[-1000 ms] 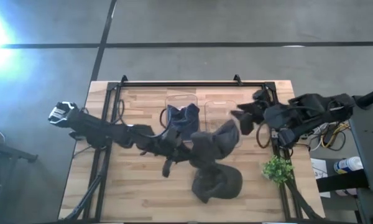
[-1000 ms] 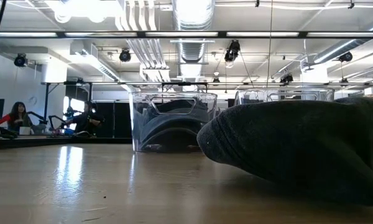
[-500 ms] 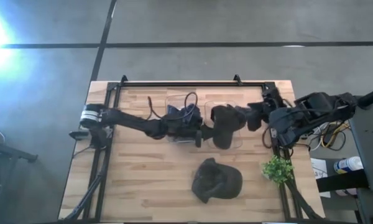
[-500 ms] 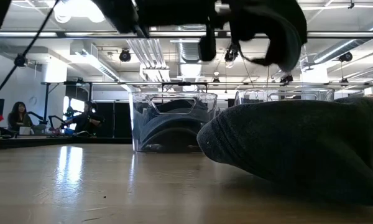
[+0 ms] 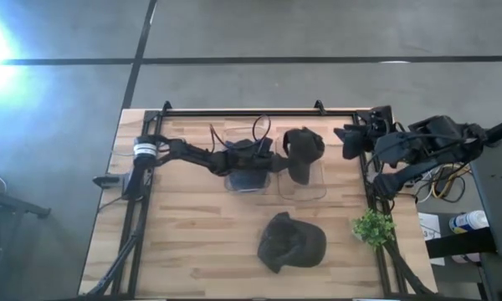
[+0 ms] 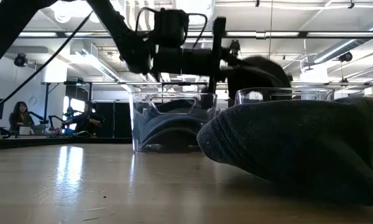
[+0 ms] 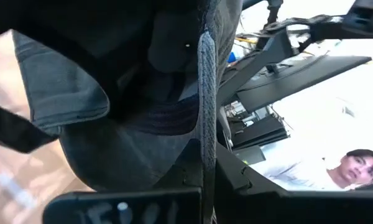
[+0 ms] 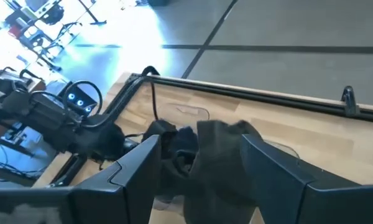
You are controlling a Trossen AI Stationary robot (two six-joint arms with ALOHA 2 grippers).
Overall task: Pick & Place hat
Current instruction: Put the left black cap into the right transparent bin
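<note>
My left gripper point(image 5: 278, 154) reaches in from the table's left and is shut on a dark hat point(image 5: 302, 149), which it holds above the right clear bin point(image 5: 318, 186). The low view shows this hat point(image 6: 256, 70) just over the bin's rim point(image 6: 286, 93). A second dark hat point(image 5: 291, 242) lies flat on the table nearer the near edge and fills the low view's foreground point(image 6: 298, 149). My right gripper point(image 8: 199, 180) is open and waits at the table's far right point(image 5: 357, 138), clear of the hat. My left gripper holds the hat by its edge point(image 7: 205, 112), pinched between the two fingers, coming level from the table's left. The hat is lifted clear and hangs slack beside and below the fingers point(image 6: 219, 59), over the right bin. The fingertips show on either side of the hat's edge in the wrist view.
The left clear bin point(image 5: 244, 177) holds a dark blue hat point(image 6: 168, 124). A small green plant point(image 5: 374, 227) stands at the table's right near corner. A black rail point(image 5: 243, 111) runs along the far edge. People sit in the room beyond point(image 6: 17, 115).
My left gripper has carried the hat up from the middle of the table and toward the far edge, then lowered it until it hangs over the right bin. My right gripper has drawn back toward the table's right far corner. The hat on the table has stayed still.
</note>
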